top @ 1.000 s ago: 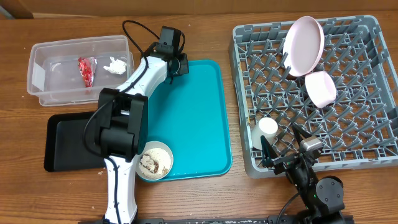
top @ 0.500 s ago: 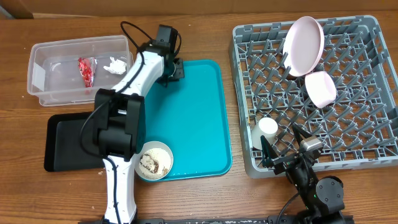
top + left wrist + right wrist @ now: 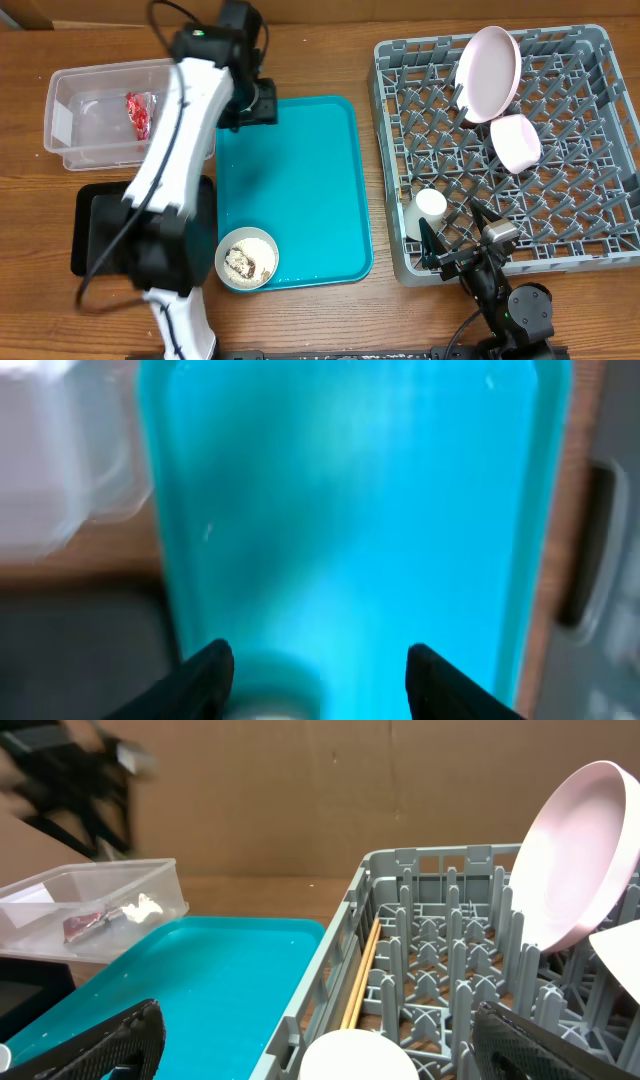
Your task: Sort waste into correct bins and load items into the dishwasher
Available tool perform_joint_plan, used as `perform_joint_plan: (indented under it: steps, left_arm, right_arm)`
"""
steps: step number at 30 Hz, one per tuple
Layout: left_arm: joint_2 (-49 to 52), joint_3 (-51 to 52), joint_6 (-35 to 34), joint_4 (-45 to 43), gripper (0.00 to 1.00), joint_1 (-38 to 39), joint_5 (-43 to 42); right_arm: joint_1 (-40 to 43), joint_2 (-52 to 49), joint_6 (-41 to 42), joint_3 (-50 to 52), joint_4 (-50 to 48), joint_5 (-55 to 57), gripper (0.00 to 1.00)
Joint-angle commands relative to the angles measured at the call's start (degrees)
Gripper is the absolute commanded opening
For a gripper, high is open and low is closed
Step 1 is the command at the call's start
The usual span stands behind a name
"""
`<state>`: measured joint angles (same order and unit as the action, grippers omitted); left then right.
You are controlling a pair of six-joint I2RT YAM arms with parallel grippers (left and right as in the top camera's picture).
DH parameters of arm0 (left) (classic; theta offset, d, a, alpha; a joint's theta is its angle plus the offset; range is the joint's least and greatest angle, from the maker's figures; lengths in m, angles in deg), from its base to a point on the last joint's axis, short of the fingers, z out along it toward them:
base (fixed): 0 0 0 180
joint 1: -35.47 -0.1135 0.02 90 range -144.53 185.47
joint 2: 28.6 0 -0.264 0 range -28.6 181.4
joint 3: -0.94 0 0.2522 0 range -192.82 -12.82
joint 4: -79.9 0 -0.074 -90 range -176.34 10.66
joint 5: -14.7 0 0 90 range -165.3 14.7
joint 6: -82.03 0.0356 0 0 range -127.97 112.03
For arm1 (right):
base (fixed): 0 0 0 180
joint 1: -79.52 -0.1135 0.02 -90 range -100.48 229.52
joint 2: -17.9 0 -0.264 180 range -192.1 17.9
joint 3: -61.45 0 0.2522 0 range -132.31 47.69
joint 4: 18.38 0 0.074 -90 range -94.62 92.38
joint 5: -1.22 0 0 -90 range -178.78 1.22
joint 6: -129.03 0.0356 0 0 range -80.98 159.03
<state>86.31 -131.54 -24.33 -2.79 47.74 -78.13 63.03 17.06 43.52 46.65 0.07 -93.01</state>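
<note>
A wooden table [image 3: 320, 320] is seen from above. At far left, a red wrapper [image 3: 137, 112] lies in the clear tub [image 3: 70, 100], with the black tray [image 3: 95, 235] nearer. The left gripper [image 3: 318, 660] is held over the teal tray [image 3: 300, 190], fingers apart and empty. An off-white bowl [image 3: 247, 258] of rice sits on that tray's near left corner. The grey rack [image 3: 590, 150] at right holds a plate [image 3: 488, 72], pink bowl [image 3: 516, 142], white cup [image 3: 431, 205] and chopsticks [image 3: 362, 970]. The right gripper [image 3: 455, 235] is spread wide, empty.
</note>
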Motion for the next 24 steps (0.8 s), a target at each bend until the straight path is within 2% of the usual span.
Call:
perform_joint_plan:
  steps: [1, 8, 11, 15, 17, 20, 24]
  left_arm:
    - [-5.03, -1.05, -0.59, 5.35, 0.58, 0.76, -0.39]
    - [-6.32, 0.94, -2.71, 13.27, 0.56, 6.43, -0.07]
    - [-6.36, 5.88, -7.08, 13.14, 0.56, 11.19, 2.21]
    - [-6.36, 14.27, -16.52, 13.05, 0.57, 17.57, 11.85]
    - [-6.36, 18.27, -19.96, 12.35, 0.61, 19.69, 14.53]
    - [-6.36, 23.82, -22.71, 9.01, 0.62, 20.81, 14.62]
    - [-6.36, 30.29, -24.74, 3.74, 0.57, 20.13, 13.77]
  right_arm:
    - [0.28, 0.48, 0.22, 0.57, -0.28, 0.26, 1.0]
    - [0.28, 0.48, 0.22, 0.57, -0.28, 0.24, 1.0]
    - [0.28, 0.48, 0.22, 0.57, -0.28, 0.24, 1.0]
    - [0.28, 0.48, 0.24, 0.57, -0.28, 0.24, 1.0]
    - [0.26, 0.48, 0.22, 0.57, -0.28, 0.26, 1.0]
    - [0.28, 0.48, 0.22, 0.57, -0.28, 0.26, 1.0]
    - [0.28, 0.48, 0.22, 0.57, -0.28, 0.24, 1.0]
